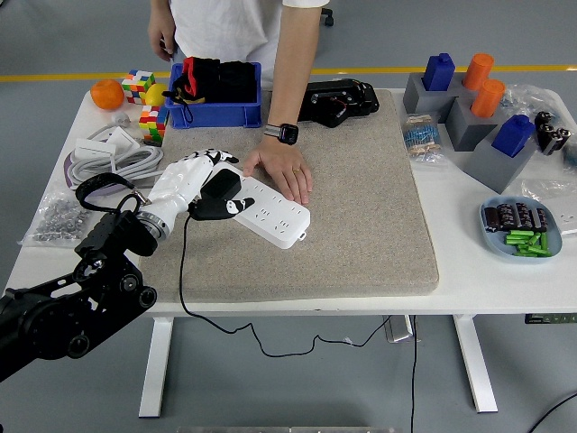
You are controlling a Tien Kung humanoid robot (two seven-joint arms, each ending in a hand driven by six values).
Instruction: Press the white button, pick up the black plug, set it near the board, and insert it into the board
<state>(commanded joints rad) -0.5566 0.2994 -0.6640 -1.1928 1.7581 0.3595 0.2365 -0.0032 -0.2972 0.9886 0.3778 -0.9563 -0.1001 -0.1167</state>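
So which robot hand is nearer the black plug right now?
Left. The left hand has its fingers open at the black plug at the white power strip's left end. The right hand isn't in view.

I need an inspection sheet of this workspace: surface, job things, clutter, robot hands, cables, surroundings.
Surface: white table with grey mat.
Job things: white board on mat; black plug at its left end.
Clutter: blue bin, cubes, orange, screws, plate, blocks.
Robot hands: left robot hand open at plug; right nothing seen.
Cables: black cord hangs off edge; grey coil.
Surroundings: person's hand steadies board.
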